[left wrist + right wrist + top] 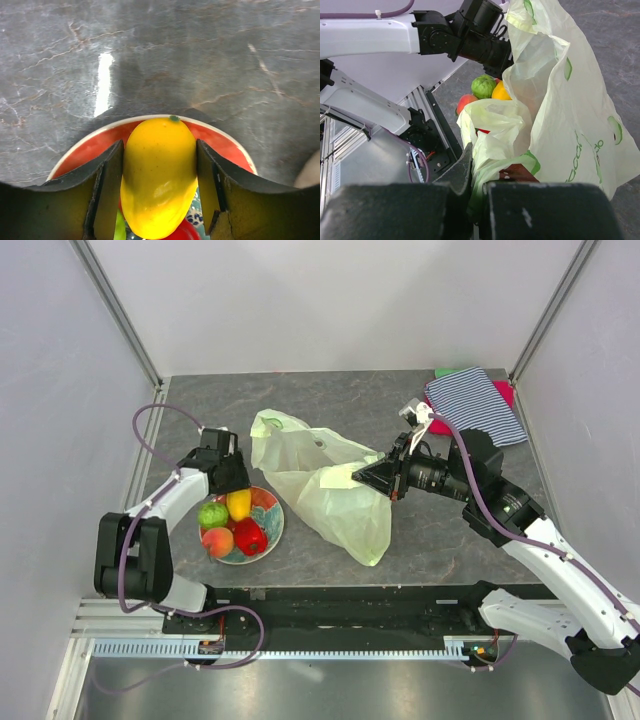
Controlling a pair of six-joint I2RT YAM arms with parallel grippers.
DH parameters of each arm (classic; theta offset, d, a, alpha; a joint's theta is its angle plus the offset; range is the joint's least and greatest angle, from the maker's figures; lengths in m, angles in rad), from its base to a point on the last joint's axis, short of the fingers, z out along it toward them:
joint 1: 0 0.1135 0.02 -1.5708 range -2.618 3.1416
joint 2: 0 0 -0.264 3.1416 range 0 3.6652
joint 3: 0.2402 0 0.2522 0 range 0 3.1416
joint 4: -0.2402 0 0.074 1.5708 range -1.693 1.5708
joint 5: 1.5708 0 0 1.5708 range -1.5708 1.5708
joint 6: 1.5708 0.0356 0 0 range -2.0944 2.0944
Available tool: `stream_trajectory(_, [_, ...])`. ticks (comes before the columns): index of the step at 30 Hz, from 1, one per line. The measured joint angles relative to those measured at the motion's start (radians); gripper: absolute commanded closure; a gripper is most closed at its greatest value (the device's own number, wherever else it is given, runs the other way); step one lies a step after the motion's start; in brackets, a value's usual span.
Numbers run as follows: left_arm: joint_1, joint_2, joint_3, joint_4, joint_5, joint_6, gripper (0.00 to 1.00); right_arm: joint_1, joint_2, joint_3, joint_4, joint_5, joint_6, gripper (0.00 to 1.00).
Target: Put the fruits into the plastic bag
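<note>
Left gripper point(159, 145) clasped one yellow fruit point(159, 185) among four on the plate point(222, 141) at the desk's point(150, 50) front edge. Right gripper point(362, 476) pinched one plastic bag point(330, 502).

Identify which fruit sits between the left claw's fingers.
The yellow lemon: the left claw flanks it on both sides; the green apple, peach and red piece lie outside.

Bright even light, glare on the table point(104, 80), right claw point(476, 192) seemingly sharp.
</note>
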Motion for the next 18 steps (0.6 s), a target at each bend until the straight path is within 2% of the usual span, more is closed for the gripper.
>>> stream_trajectory(7, [0.0, -0.134, -0.002, 0.018, 0.055, -0.01, 0.55, 0.0, 0.002, 0.0, -0.011, 0.007, 0.0, 1.0])
stream_trajectory(18, [0.0, -0.359, 0.045, 0.006, 0.026, -0.027, 0.57, 0.0, 0.003, 0.0, -0.023, 0.02, -0.002, 1.0])
